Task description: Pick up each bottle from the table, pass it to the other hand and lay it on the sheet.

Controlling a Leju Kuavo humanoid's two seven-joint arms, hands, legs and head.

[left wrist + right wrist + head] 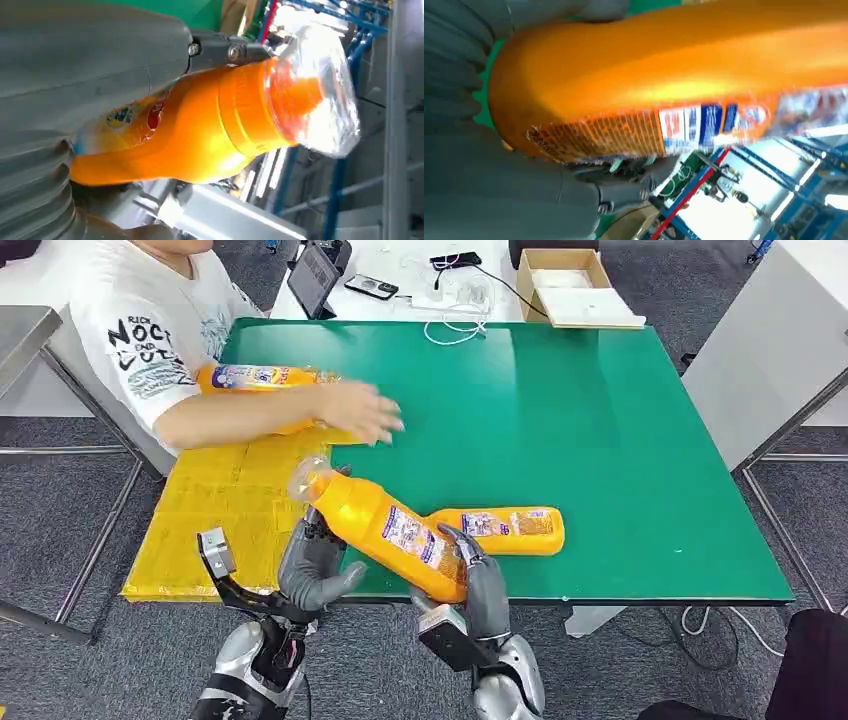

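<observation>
Mid-handover: held bottle (pixel 390 532) tilted above the table's (pixel 620 460) near edge, left hand (pixel 312 570) open beside the neck end, right hand (pixel 478 585) gripping the base. Could've slipped if right let go early, landing on the spare bottle (pixel 510 530) or floor. Sheet (pixel 215 505) just left. Label unreadable, honestly; person's shirt (pixel 150 340) maybe "ROCK".

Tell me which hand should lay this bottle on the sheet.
Left. The left hand is open near the held bottle's neck, beside the yellow sheet; the right hand holds its base farther away.
</observation>
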